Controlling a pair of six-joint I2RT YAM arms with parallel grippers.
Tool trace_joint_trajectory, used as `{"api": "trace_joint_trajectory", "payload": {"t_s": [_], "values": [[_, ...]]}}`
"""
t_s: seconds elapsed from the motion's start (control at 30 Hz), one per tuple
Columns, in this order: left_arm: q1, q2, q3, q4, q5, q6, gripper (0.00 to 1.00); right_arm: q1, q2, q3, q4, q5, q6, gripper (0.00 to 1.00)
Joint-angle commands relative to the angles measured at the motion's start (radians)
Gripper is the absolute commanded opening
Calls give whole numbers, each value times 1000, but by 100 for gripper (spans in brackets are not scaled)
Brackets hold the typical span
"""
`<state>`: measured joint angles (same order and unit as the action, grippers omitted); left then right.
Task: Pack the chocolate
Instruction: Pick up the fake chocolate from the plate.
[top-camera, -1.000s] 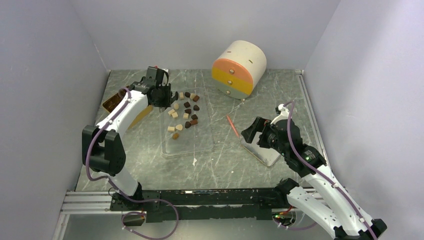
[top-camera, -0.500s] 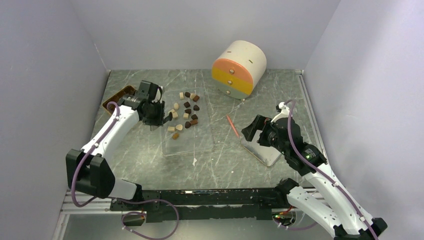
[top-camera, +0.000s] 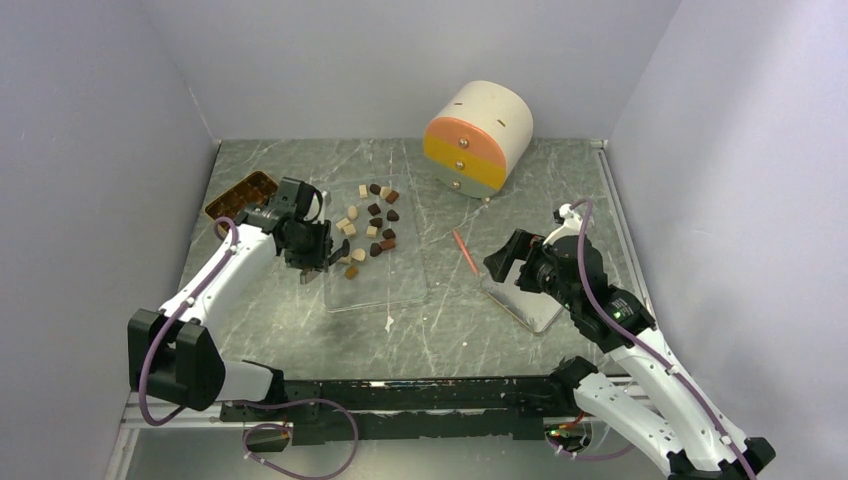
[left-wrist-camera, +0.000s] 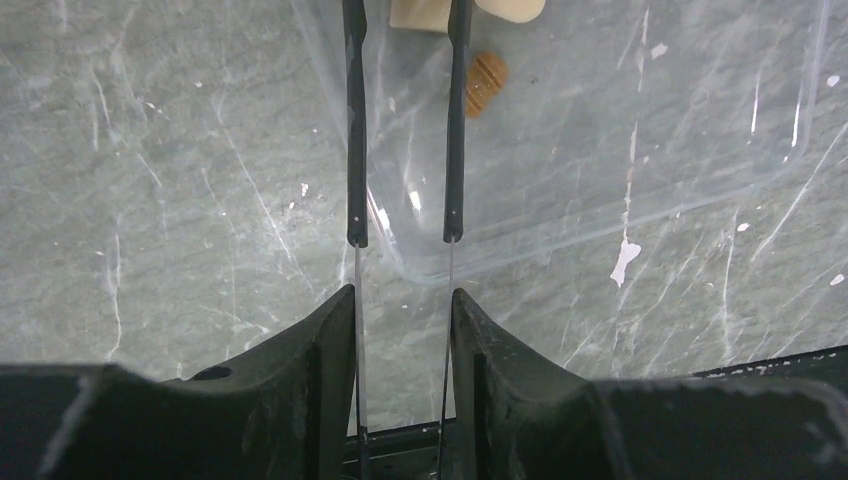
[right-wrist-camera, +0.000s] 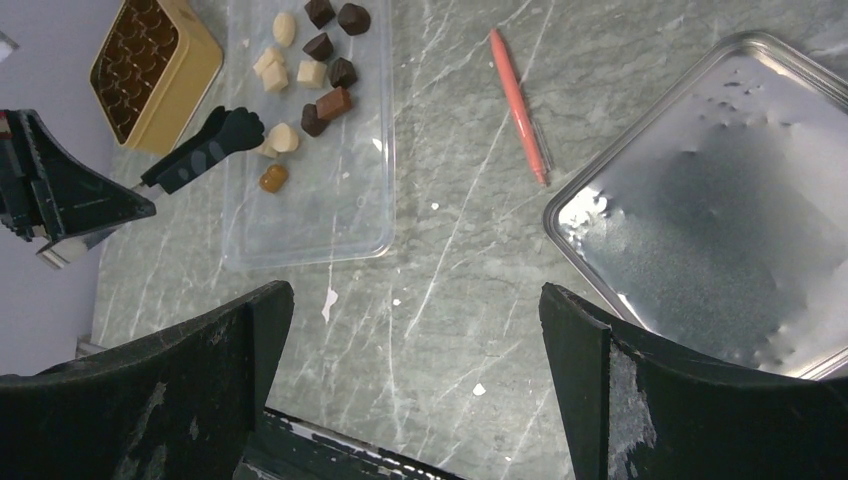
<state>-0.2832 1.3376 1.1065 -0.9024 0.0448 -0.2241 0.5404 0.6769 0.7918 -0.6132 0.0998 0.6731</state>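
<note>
Several small chocolate pieces (top-camera: 372, 222), dark brown, mid-brown and cream, lie on the far part of a clear plastic tray (top-camera: 390, 285). My left gripper (top-camera: 314, 252) is shut on a pair of thin black-tipped tongs (left-wrist-camera: 355, 150) that reach over the tray's near-left corner. In the left wrist view a ridged caramel piece (left-wrist-camera: 487, 80) lies just right of the tong arms, and a cream piece (left-wrist-camera: 500, 10) is cut off at the top edge. The golden-brown compartmented tray (top-camera: 240, 193) sits at the far left. My right gripper (top-camera: 505, 262) hangs open and holds nothing.
A thin orange-red stick (top-camera: 464, 252) lies between the clear tray and a shiny metal tray (top-camera: 525, 303) under my right arm. A round cream box with orange and yellow drawers (top-camera: 478, 138) stands at the back. Grey walls close in both sides.
My left arm has pulled back from over the golden tray toward the near side, bringing the tongs to the near-left of the chocolate pieces. The right arm has stayed put.
</note>
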Motion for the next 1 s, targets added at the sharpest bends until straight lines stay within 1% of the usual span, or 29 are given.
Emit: {"api": "trace_joint_trajectory", "payload": {"t_s": [0.0,0.33,0.43,0.73,0.97], "values": [[-5,-45,-12,8,35,18,42,3,-25,14,16,17,3,99],[-14,-80,-6,-8,43,14,43,3,-27,5,23,5,9,99],[-14,-82,-16,4,23,17,46,3,-37,2,21,8,6,99],[-14,-39,-59,51,5,25,43,3,-53,-2,7,17,6,99],[-14,-33,-48,27,8,20,42,3,-47,-3,11,18,4,99]]}}
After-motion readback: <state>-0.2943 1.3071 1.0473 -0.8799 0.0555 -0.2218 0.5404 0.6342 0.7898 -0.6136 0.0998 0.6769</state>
